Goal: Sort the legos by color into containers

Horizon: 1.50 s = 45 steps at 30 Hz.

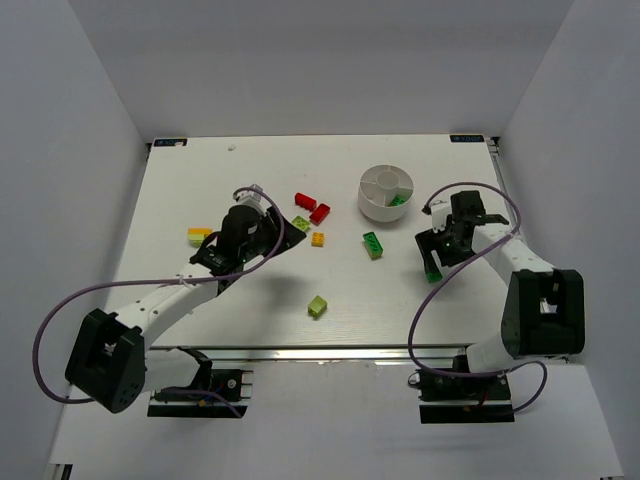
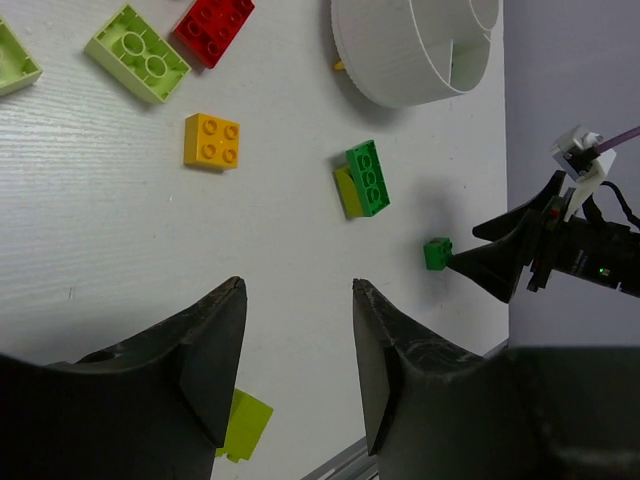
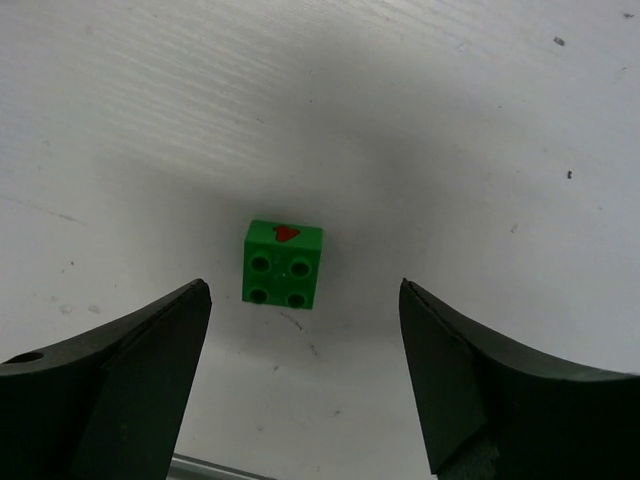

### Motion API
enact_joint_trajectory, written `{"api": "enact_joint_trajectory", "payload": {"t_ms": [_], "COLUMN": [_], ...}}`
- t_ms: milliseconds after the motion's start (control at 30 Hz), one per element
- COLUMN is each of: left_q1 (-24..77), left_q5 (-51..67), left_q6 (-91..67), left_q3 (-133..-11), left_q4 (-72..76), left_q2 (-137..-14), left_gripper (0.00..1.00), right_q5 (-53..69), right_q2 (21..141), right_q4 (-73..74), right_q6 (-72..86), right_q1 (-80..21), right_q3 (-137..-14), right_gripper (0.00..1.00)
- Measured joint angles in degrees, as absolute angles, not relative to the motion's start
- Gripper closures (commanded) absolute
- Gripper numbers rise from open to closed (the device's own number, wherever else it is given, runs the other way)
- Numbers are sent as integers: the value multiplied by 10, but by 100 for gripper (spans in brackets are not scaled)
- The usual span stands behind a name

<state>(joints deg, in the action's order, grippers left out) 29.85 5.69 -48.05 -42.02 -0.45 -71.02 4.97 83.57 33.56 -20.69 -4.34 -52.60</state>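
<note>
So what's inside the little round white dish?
A small green plastic brick lies in one wedge compartment of the round white plastic dish. The other compartments look bare from above, though the near wall hides part of their floors.

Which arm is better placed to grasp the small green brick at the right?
Right. The right gripper, open, hangs over the small green brick, a finger each side; the left gripper is farther off.

The left arm (image 1: 165, 305) and right arm (image 1: 515, 262) both reach forward.
The left gripper (image 2: 297, 300) points more sideways than down and the right gripper (image 3: 302, 290) points downward, both with jaws spread apart.
</note>
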Motion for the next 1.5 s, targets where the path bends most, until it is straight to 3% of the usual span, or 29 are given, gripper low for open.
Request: {"api": "enact_joint_trajectory", "payload": {"t_ms": [333,533,633,667,700,967,1200,1500], "left_q1": [298,298,298,298,298,298,298,298], "left_q5": [37,34,34,33,33,29,27,18], "left_q6": [-480,-477,-475,-475,-474,-474,-470,-470], "left_q3": [-410,-410,-410,-410,-410,-410,-410,-409], "left_q4": [-22,-26,-27,-27,-28,-30,-30,-43], "left_q2": [-689,-689,-689,-689,-689,-689,-689,-677], "left_gripper": [41,41,41,41,41,41,41,40], "right_q5": [51,58,62,64,68,140,276,304], "right_q2": [886,904,907,907,907,856,678,842], "right_q4": [330,330,331,331,333,310,13,-157], "right_q6": [-181,-172,-172,-171,-171,-186,-174,-95], "right_q1": [-50,-58,-60,-61,-61,-61,-60,-60], "right_q3": [-526,-526,-526,-527,-527,-556,-472,-480], "right_gripper": [37,54,76,92,100,100,100,100]}}
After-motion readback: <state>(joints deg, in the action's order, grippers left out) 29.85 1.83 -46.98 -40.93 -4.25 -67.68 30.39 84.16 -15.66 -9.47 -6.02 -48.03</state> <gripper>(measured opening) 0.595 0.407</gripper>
